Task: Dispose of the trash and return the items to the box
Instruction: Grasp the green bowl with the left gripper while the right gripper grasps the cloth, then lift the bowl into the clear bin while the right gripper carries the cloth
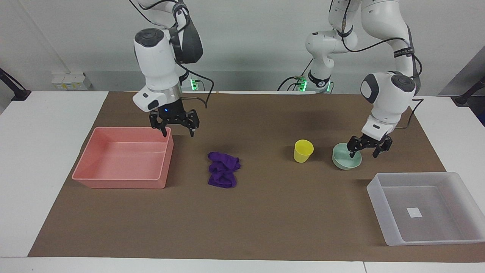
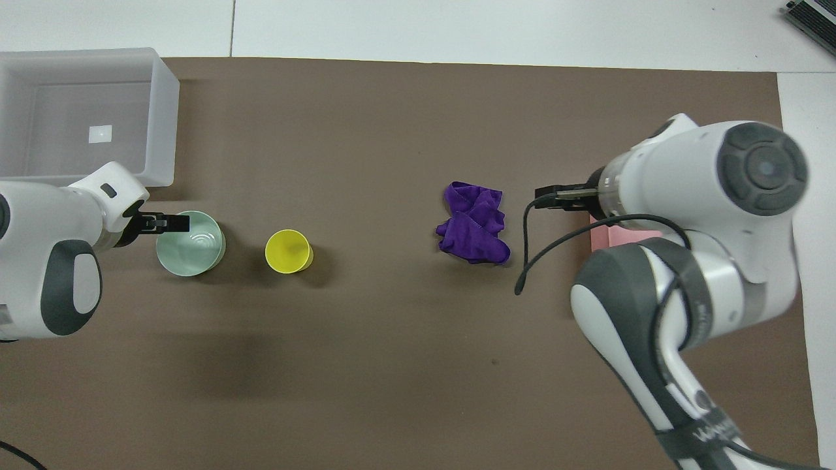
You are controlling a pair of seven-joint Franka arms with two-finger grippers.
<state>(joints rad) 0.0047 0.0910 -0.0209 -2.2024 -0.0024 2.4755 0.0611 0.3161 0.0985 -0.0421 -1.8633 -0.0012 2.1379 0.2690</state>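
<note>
I see the left gripper (image 1: 365, 150) with jaws spread, just above the bowl's (image 1: 345, 160) rim. Cup (image 1: 303, 151) sits just beside it, box (image 1: 428, 207) near. My right gripper (image 1: 178, 129), jaws spread, hangs over the mat beside the pink bin; purple cloth (image 1: 223, 169) lies apart, toward mid-table.

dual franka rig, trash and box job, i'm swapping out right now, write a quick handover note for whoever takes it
Left gripper: open, just above the rim of the mint bowl, no finger inside it; nothing gripped yet.
Right gripper: open, empty, in the air over the mat between the pink bin and the purple rag.
Rag lies crumpled on the mat between the pink bin and the yellow cup. Cup stands upright beside the bowl. Clear box sits at the left arm's end, holding nothing.
Done: nothing moved yet.
Left: rag to the pink bin, presumably the trash; bowl and cup into the clear box.
</note>
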